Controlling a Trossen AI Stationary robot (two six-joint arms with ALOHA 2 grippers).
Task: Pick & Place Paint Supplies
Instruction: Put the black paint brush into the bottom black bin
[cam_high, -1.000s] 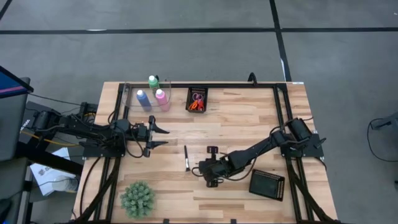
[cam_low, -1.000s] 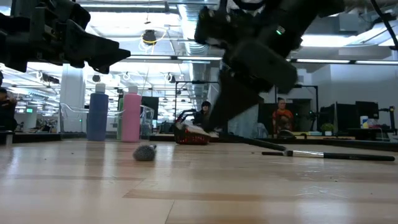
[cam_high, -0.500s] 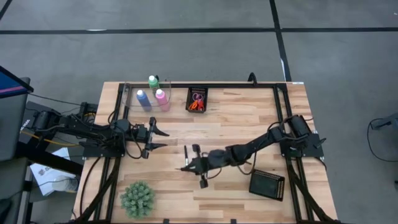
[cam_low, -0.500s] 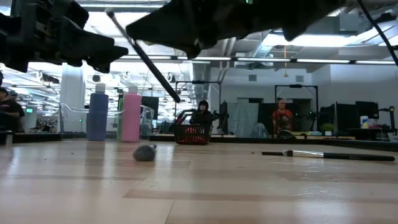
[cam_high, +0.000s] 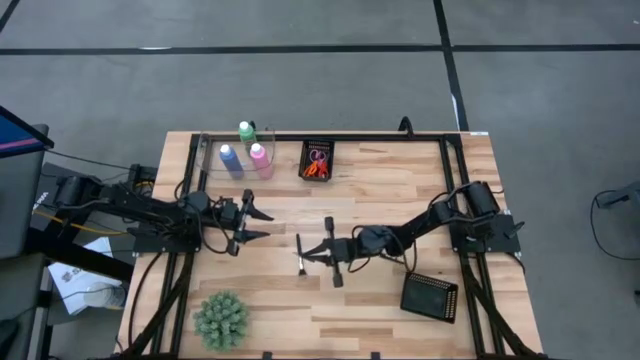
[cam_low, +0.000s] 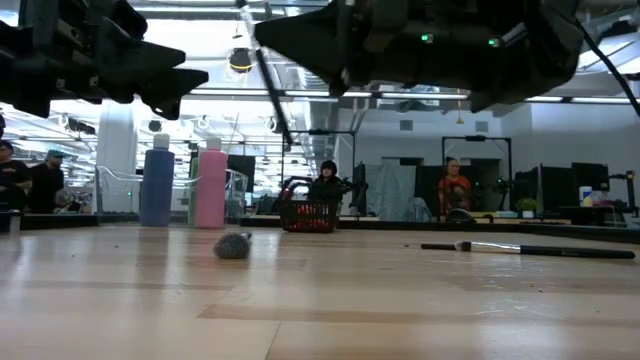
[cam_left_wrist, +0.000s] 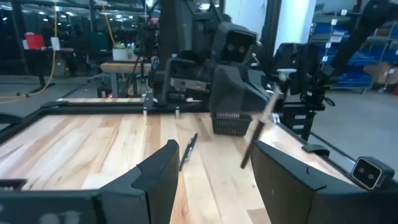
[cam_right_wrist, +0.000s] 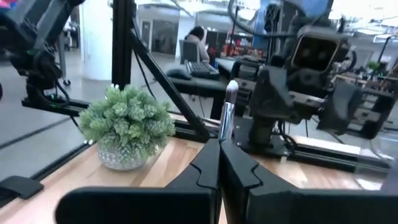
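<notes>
My right gripper (cam_high: 308, 252) hangs level over the table's middle, pointing toward its left edge, and is shut on a thin dark-handled brush (cam_left_wrist: 261, 127). A second brush (cam_high: 299, 253) lies flat on the wood just under its fingertips. My left gripper (cam_high: 262, 218) hovers open and empty over the left part of the table. Blue (cam_high: 229, 158), pink (cam_high: 260, 157) and green (cam_high: 246, 130) bottles stand at the far left. The scissors (cam_high: 318, 160) lie in a black mesh basket beside them. My right gripper pinches the brush's handle just below the silver ferrule (cam_right_wrist: 224, 132) between its two shut fingers. The fingers come level from the table's right and lie across the brush. The brush is lifted clear, steeply tilted with bristles up, its long handle (cam_low: 278, 110) hanging below the fingers.
A spiky green plant (cam_high: 221, 318) stands at the near left corner. A black mesh tray (cam_high: 430, 296) lies at the near right. The bottles stand inside a clear-walled container (cam_high: 203, 150). People sit in the room behind the table in the low view.
My right gripper has swung up from pointing down at the table to pointing level toward the left edge, moving left and a little toward the far edge. It has lifted one brush clear of the wood, and that brush now stands steeper. The other brush has stayed put.
</notes>
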